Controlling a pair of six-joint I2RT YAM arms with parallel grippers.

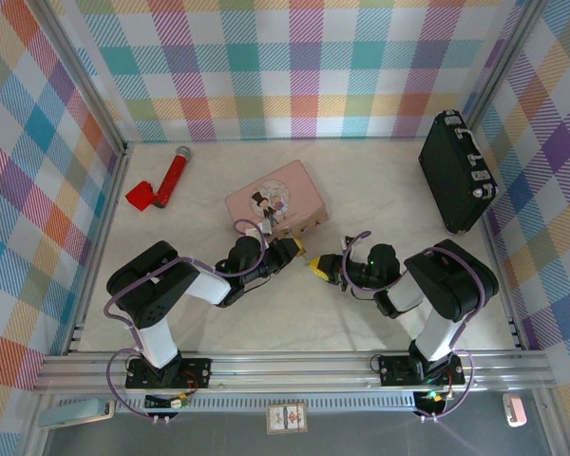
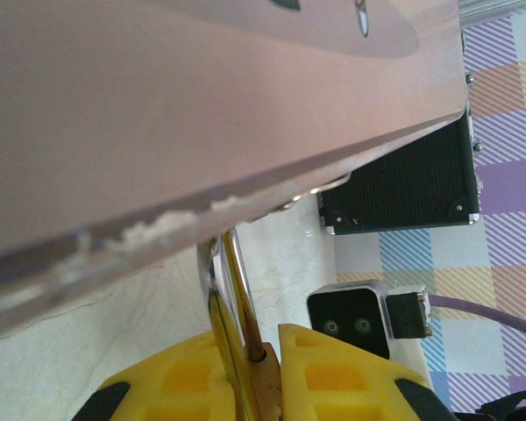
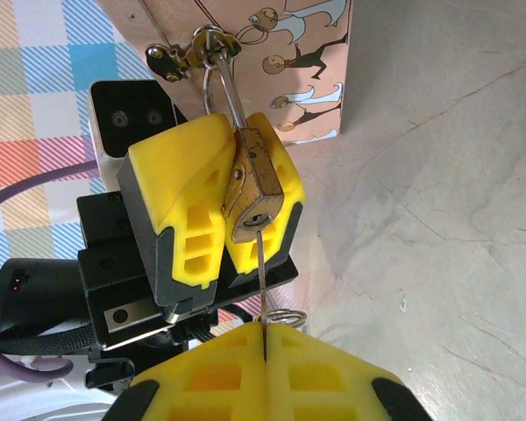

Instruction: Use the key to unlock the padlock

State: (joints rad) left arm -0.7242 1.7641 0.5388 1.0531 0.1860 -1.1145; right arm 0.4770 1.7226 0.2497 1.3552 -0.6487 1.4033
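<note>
Gripping padlock (image 3: pixel 256 197): left fingers (image 3: pixel 180 202) | clamping key (image 3: pixel 261 281): right fingers (image 3: pixel 202 377) | key tip at keyhole

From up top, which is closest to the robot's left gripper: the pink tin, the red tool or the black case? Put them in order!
1. pink tin, in the middle, just beyond the left gripper.
2. red tool, off to the far left.
3. black case, at the far right wall.

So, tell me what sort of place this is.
Probably a robot test cell, not a home: plaid-cloth walls box in the table, and the left arm and right arm are bolted to an aluminium rail.
</note>
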